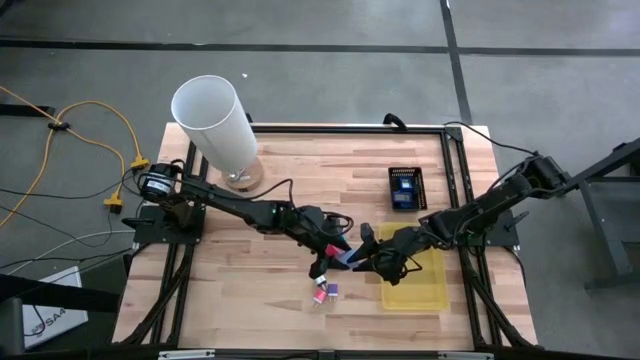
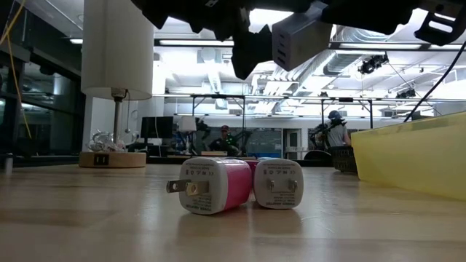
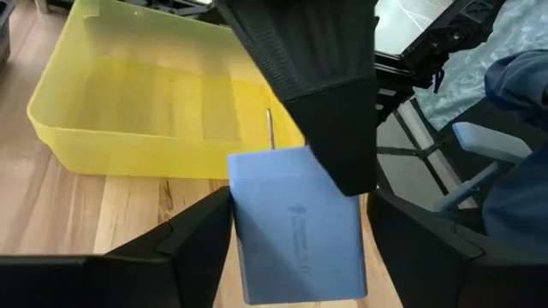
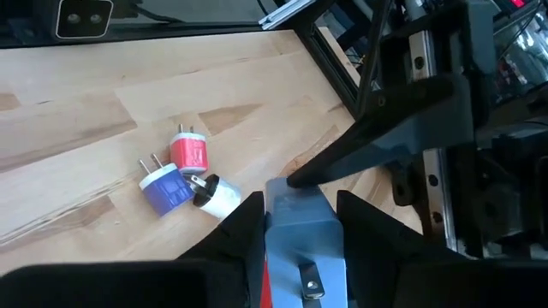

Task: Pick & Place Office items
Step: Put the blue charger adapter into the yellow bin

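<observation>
A blue plug block [image 3: 300, 227] hangs in the air between my two grippers, just left of the yellow tray [image 1: 415, 285]; it also shows overhead in the low view [image 2: 302, 40]. My right gripper [image 4: 300, 218] is shut on it. My left gripper [image 3: 300, 244] is at it too, one finger on each side of the block's other end. Three more office items lie together on the wood: a red one [image 4: 188, 154], a blue one [image 4: 163, 188] and a white one [image 4: 218, 195]. My right gripper pinches the blue block's two opposite faces [image 4: 278, 231] between its two fingers, at the end that carries the metal prong [image 3: 270, 128]. The fingers come from the table's right, slanting slightly down. The block is lifted clear of the table. At least one left finger touches the block; whether both do, I cannot tell.
A tall white cylinder on a round wooden base [image 1: 215, 125] stands at the far left. A small black box [image 1: 405, 187] sits at the far right, behind the tray. Bare wood lies to the left of the loose items [image 1: 325, 292]. People sit in the room beyond the table.
</observation>
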